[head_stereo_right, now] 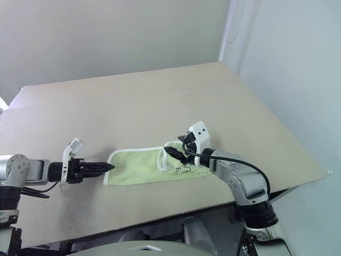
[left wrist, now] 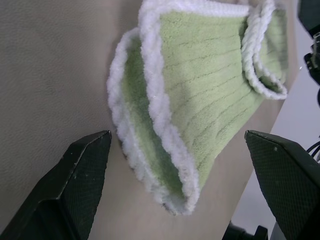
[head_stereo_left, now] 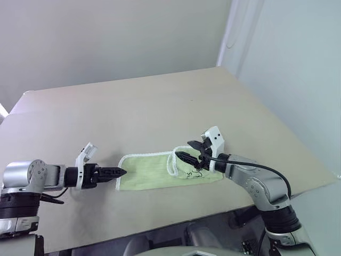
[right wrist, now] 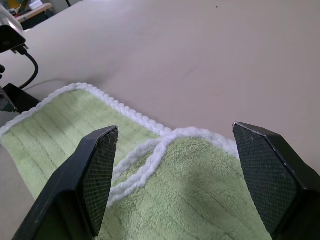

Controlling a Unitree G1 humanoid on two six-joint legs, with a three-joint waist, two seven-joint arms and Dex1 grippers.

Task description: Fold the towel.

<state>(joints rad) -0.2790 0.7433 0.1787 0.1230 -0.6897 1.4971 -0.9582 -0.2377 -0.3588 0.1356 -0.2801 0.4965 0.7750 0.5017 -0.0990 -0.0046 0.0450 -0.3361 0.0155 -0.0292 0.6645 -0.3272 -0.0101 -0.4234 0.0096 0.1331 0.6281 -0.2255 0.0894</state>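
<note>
L fingers (left wrist: 80,175) & R fingers (right wrist: 97,175) apart, towel (head_stereo_left: 154,170) btwn.

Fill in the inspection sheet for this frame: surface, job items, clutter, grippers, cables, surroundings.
Surface: beige table, towel near its front edge.
Job's things: lime-green towel lying folded in a strip, right end flipped back in a loose curl.
Clutter: nothing seen.
Grippers: left gripper open, just off the towel's left end; right gripper open above the curled end, holding nothing.
Cables: black cable along the right forearm.
Surroundings: pale wall behind.
</note>
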